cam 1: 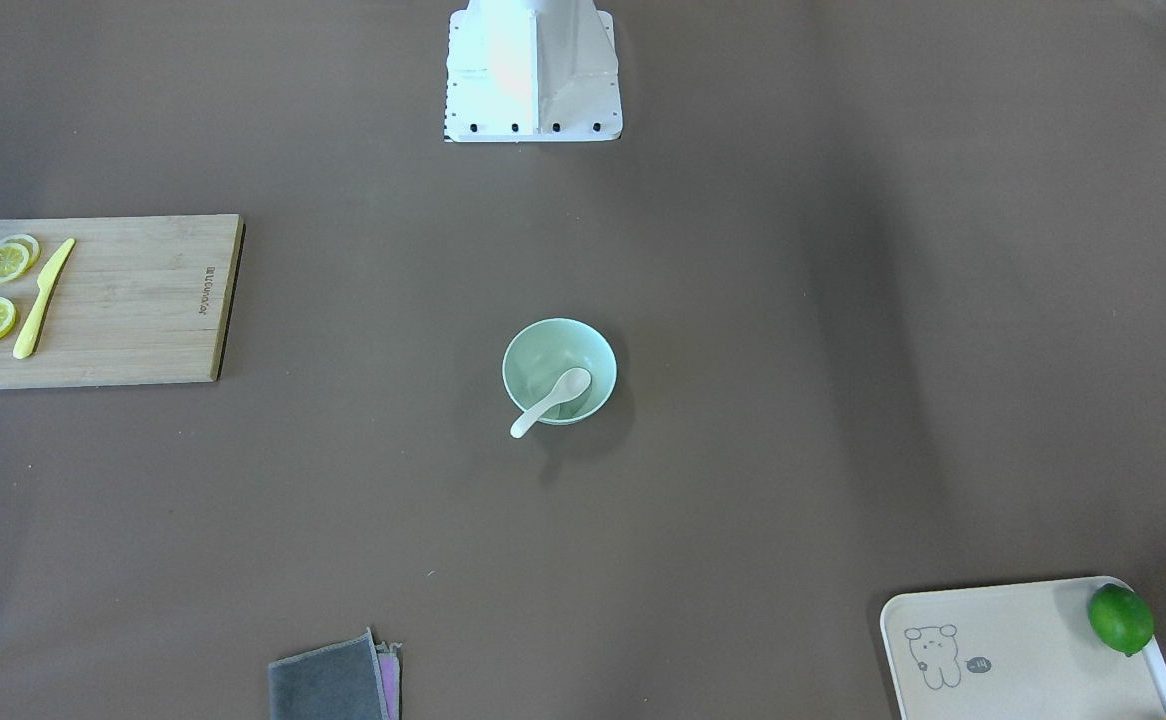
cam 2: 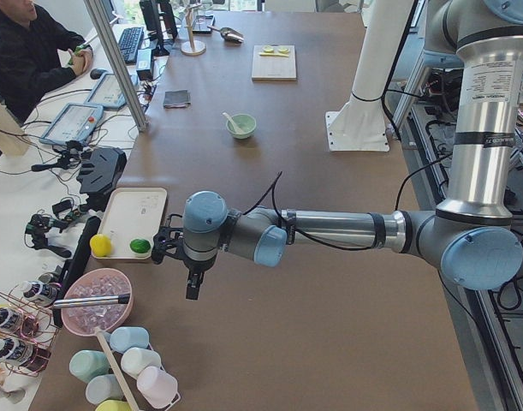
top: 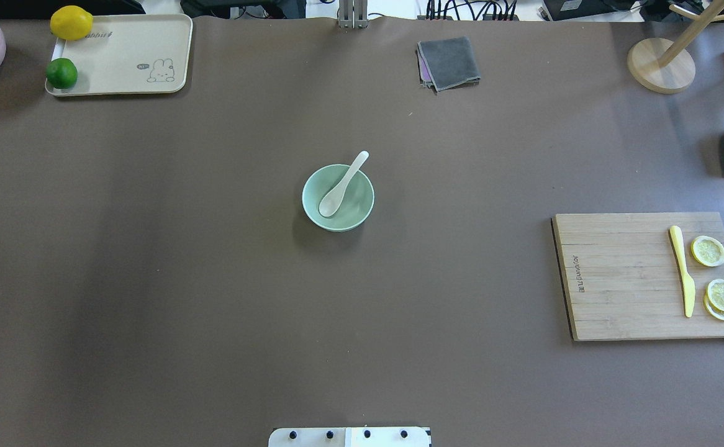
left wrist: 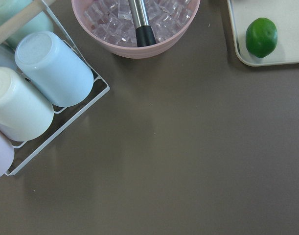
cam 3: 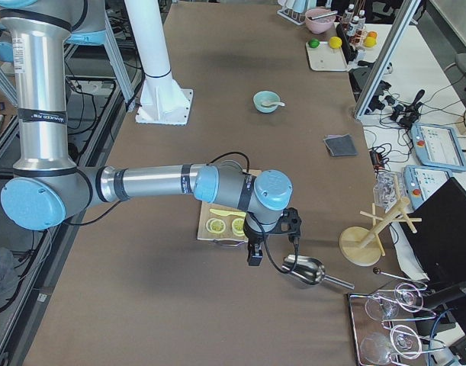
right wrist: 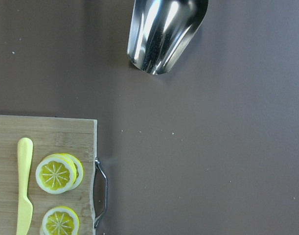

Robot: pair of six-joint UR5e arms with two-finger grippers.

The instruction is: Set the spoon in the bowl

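Observation:
The pale mint-green bowl [top: 356, 205] stands near the middle of the table, also in the front view [cam 1: 543, 350]. The white spoon [top: 343, 186] lies in it, scoop down inside and handle leaning over the rim [cam 1: 551, 402]. Both show small in the side views: bowl [cam 2: 241, 127], bowl [cam 3: 265, 101]. My left gripper [cam 2: 193, 287] hangs over the table's left end, far from the bowl. My right gripper [cam 3: 254, 255] hangs over the right end. Neither shows in the overhead or front view, but both are open.
A wooden cutting board [top: 635, 276] with a yellow knife [top: 682, 270] and lemon slices lies at the right. A tray [top: 126, 56] with a lime and a lemon, a grey cloth [top: 449, 62], a metal scoop [right wrist: 164, 34], a pink ice bowl [left wrist: 134, 24] and a cup rack [left wrist: 41, 88] line the edges.

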